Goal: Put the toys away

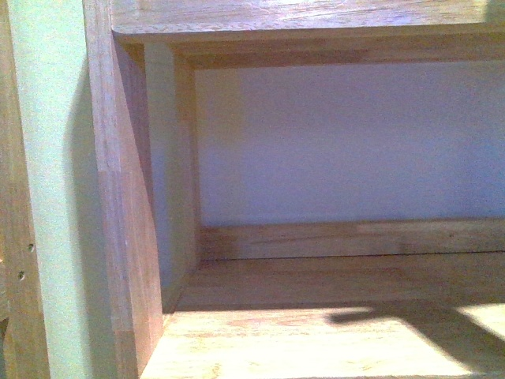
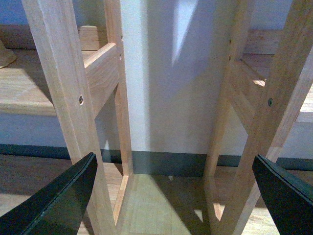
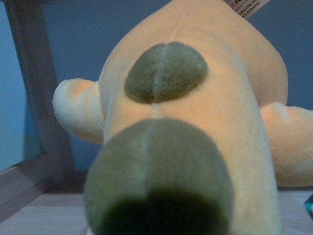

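A wooden shelf fills the front view: one bare compartment with a pale back wall, a thick upright on its left and a top board close overhead. An arm-shaped shadow lies on the shelf board. The plush toy shows only in the right wrist view, close against the camera. It is orange-yellow with two dark patches, stubby limbs out to both sides and a label at its far end. A wooden post stands beside it. The right fingers are out of sight, so I cannot tell whether they clamp the toy. The left fingers are wide apart and hold nothing, hanging before two shelf legs.

The toy is soft and bulky, so a limb could snag on the upright or top board going in. It could also sag out of a shallow hold. The left arm, near the legs, could knock them.
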